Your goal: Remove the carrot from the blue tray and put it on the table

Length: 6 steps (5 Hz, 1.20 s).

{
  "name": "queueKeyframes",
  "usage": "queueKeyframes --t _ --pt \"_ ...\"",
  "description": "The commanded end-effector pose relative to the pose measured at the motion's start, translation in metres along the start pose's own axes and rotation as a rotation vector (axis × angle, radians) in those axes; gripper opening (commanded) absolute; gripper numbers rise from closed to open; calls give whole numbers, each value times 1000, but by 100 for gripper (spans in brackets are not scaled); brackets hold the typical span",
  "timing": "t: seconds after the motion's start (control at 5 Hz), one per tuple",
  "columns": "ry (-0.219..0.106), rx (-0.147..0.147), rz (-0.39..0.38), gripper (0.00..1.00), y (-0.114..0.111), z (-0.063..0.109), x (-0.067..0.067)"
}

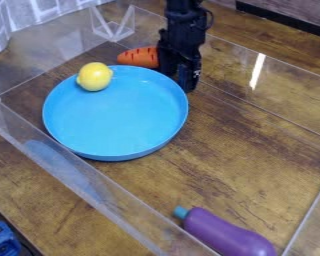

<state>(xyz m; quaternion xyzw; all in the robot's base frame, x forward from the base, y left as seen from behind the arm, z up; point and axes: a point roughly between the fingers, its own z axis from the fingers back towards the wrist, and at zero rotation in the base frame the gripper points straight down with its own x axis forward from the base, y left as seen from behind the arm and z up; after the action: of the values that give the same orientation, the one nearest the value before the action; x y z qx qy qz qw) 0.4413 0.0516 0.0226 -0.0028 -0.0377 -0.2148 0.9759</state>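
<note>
The orange carrot [137, 58] lies on the dark wooden table [243, 140], just beyond the far rim of the blue tray [116, 125]. Its right end is hidden behind my black gripper [184, 78]. The gripper points straight down at the tray's far right edge, right next to the carrot. Its jaws stand open, and I see nothing held between them. Whether a finger touches the carrot I cannot tell.
A yellow lemon toy [95, 76] sits inside the tray at its far left rim. A purple eggplant toy [230, 235] lies at the near right. Clear plastic walls [69, 175] fence the table on the left, front and back.
</note>
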Motion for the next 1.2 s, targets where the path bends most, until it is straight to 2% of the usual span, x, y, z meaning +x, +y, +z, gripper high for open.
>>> queueKeyframes --t 0.0,0.4,1.0 --pt "-49 27 -5 100 -1 18 7" --pt "-58 33 -1 100 -4 14 7" --pt "-94 23 69 100 11 36 5"
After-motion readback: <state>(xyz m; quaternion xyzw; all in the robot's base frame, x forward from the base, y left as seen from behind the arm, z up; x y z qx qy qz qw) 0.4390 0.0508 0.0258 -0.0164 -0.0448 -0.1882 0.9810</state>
